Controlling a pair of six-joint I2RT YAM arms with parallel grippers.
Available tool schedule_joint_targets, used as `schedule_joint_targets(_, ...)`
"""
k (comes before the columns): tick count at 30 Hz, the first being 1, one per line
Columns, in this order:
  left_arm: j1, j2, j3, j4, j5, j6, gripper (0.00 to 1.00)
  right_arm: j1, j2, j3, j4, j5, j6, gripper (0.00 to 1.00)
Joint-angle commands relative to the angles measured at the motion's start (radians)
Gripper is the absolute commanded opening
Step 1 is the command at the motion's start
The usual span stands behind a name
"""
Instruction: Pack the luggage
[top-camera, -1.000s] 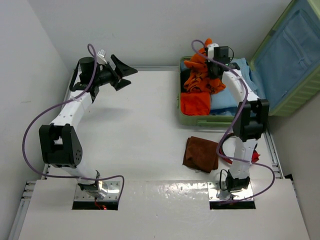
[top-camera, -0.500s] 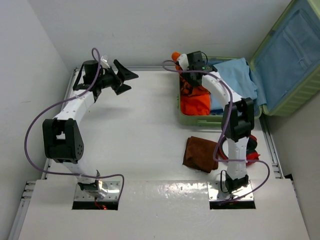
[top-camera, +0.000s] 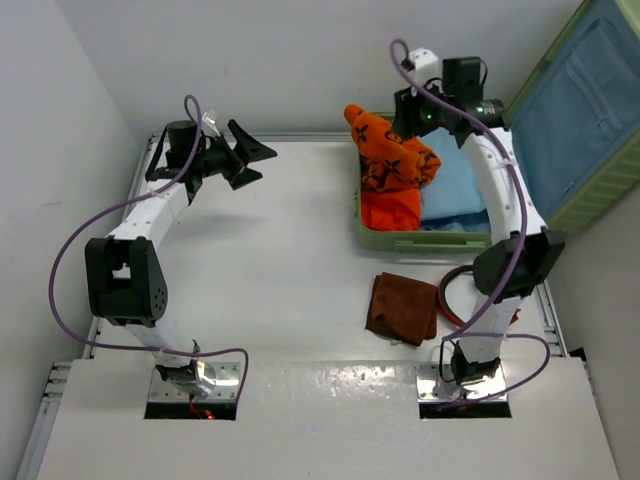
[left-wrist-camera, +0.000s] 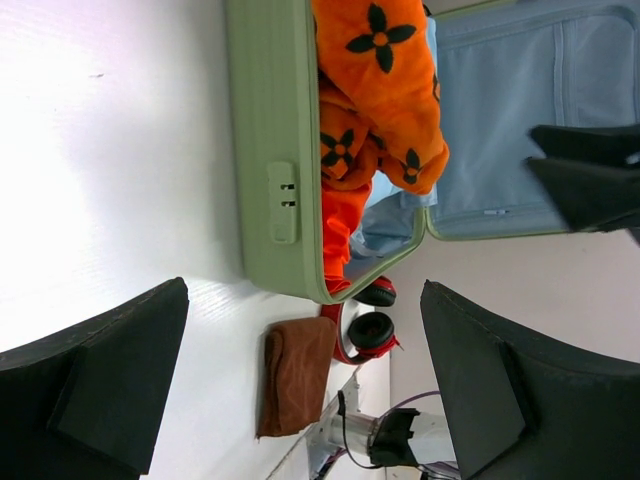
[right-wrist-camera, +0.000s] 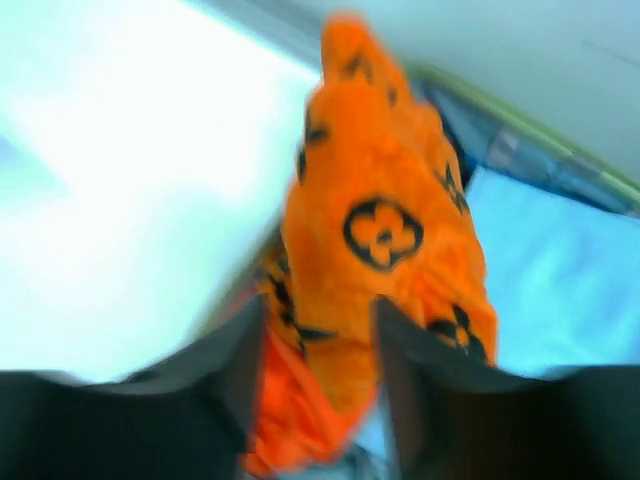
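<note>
The luggage (top-camera: 410, 241) lies open at the back right, its lid (top-camera: 580, 120) raised, a blue garment (top-camera: 455, 185) inside. An orange cloth with black flower marks (top-camera: 385, 155) lies draped over the luggage's left part, on top of a plain orange cloth (top-camera: 390, 208). My right gripper (top-camera: 412, 118) hovers above the back of the luggage. In the blurred right wrist view its jaws (right-wrist-camera: 320, 305) stand apart, open, with the patterned cloth (right-wrist-camera: 385, 235) below them. My left gripper (top-camera: 250, 155) hangs wide open and empty over the table's back left, facing the luggage (left-wrist-camera: 270, 150).
A folded brown cloth (top-camera: 402, 308) lies on the table in front of the luggage. Red headphones (left-wrist-camera: 370, 330) sit beside it, near the right arm's base. White walls close in at the back and the left.
My right arm has swung up and to the right from the luggage's back left corner, and its jaws have opened. The patterned orange cloth now lies spread on the luggage. The left arm barely moved.
</note>
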Motion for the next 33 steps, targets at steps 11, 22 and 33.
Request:
schedule_joint_targets(11, 0.040, 0.006, 0.011, 0.022, 0.019, 0.035, 1.00, -0.010, 0.299, 0.073, 0.471, -0.215, 0.491, 0.43)
schedule_joint_targets(22, 0.049, 0.026, -0.007, 0.022, 0.001, 0.035, 1.00, 0.061, 0.405, 0.000, 0.438, 0.282, 0.179, 0.46)
schedule_joint_targets(33, 0.049, 0.054, -0.018, 0.031, -0.008, 0.026, 1.00, -0.011, 0.377, -0.236, 0.473, 0.570, -0.286, 0.45)
